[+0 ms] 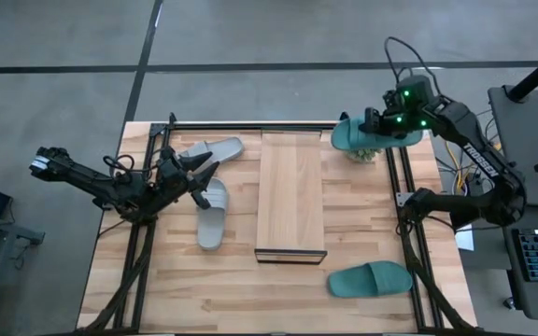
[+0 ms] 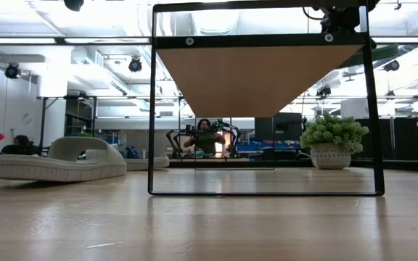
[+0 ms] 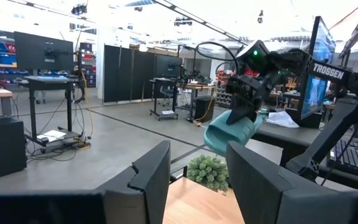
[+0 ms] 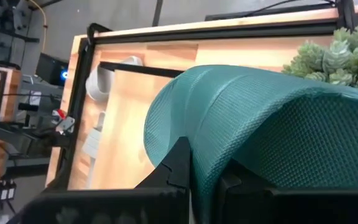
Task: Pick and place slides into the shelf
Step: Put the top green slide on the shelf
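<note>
One dark teal slide (image 1: 355, 136) is up in the air over the table's far right corner, held by my right gripper (image 1: 388, 121), which is shut on it; it also shows in the left wrist view (image 3: 229, 132). The second teal slide (image 1: 370, 278) lies flat near the near right corner. Two light grey slides (image 1: 211, 149) (image 1: 213, 217) lie on the table left of the shelf (image 1: 290, 194), a light-wood plank rack. My left gripper (image 1: 197, 175) is open and hovers between the grey slides, touching nothing. My right gripper pinches the teal slide between its two fingers (image 4: 180, 163) at the slide's edge (image 4: 199, 167); the fingers themselves hide which part that is. The fingers come from above. The slide is lifted clear of the table and hangs tilted below the gripper, above the potted plant.
A small potted plant (image 1: 366, 152) stands at the far right corner, under the held slide. The dark shelf frame (image 2: 263, 109) rises above the tabletop. Dark rails (image 1: 409, 233) run along both table sides. A person (image 2: 207, 138) sits in the room beyond the table.
</note>
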